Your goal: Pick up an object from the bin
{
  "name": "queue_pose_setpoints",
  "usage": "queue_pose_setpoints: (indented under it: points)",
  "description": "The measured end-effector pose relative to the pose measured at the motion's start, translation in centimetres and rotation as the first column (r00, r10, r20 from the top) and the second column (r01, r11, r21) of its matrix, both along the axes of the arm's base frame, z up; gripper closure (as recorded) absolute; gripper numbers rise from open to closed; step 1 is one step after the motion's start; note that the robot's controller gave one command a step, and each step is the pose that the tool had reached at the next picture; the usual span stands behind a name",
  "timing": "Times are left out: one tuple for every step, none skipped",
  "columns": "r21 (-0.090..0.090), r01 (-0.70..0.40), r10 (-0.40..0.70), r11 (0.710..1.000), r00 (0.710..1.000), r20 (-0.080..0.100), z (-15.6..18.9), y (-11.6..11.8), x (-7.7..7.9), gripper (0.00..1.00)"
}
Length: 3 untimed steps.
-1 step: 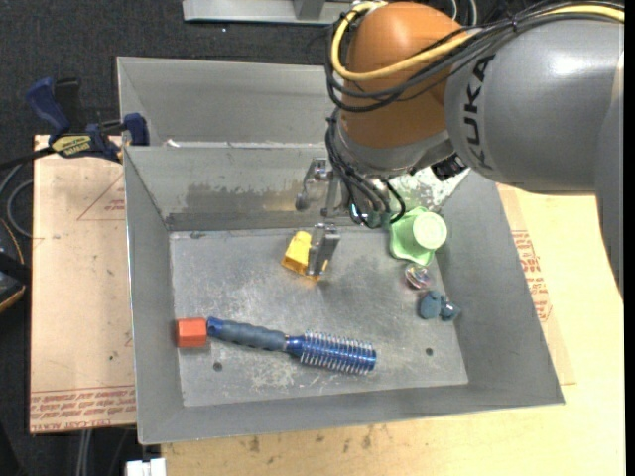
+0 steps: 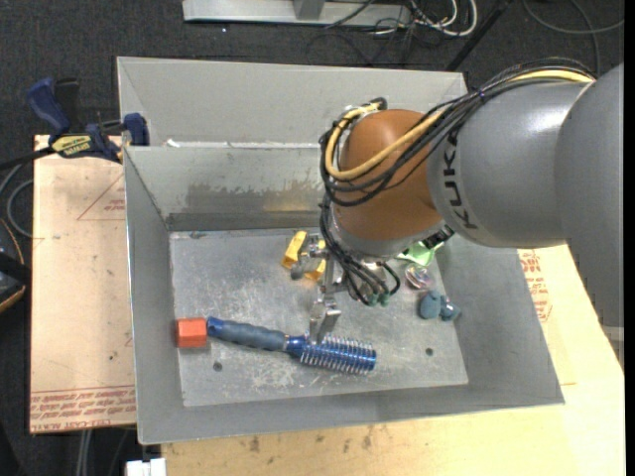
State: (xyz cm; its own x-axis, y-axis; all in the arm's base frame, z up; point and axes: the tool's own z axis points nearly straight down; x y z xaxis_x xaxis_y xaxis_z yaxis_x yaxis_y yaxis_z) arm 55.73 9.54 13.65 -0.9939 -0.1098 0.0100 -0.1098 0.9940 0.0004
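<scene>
My gripper (image 2: pixel 323 317) hangs low in the middle of the bin, its tip just above and slightly left of the bristle head of a blue hairbrush (image 2: pixel 298 345). The brush lies across the bin's front, handle pointing left and ribbed head to the right. A small orange-red block (image 2: pixel 191 332) sits against the end of the handle. Just behind the gripper, a yellow object (image 2: pixel 296 249) lies partly under the wrist. Nothing shows between the gripper and the brush.
Right of the gripper lie a small blue-grey piece (image 2: pixel 434 308), a little grey-purple piece (image 2: pixel 418 278) and a green object (image 2: pixel 423 251) half hidden by the arm. The arm's bulk and its cables cover the bin's back right. The back left floor is bare metal.
</scene>
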Motion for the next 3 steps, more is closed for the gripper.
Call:
queue_pose_setpoints:
  points:
    - [0.002, -0.266, 0.266, 0.964, 0.964, 0.005, -3.5, -1.8, -5.6, 0.00]
    - [0.003, -0.265, 0.265, 0.964, 0.964, 0.010, -3.4, -1.7, -5.4, 1.00]
    - [0.001, -0.220, 0.220, 0.976, 0.975, 0.018, 8.5, 0.0, -5.4, 1.00]
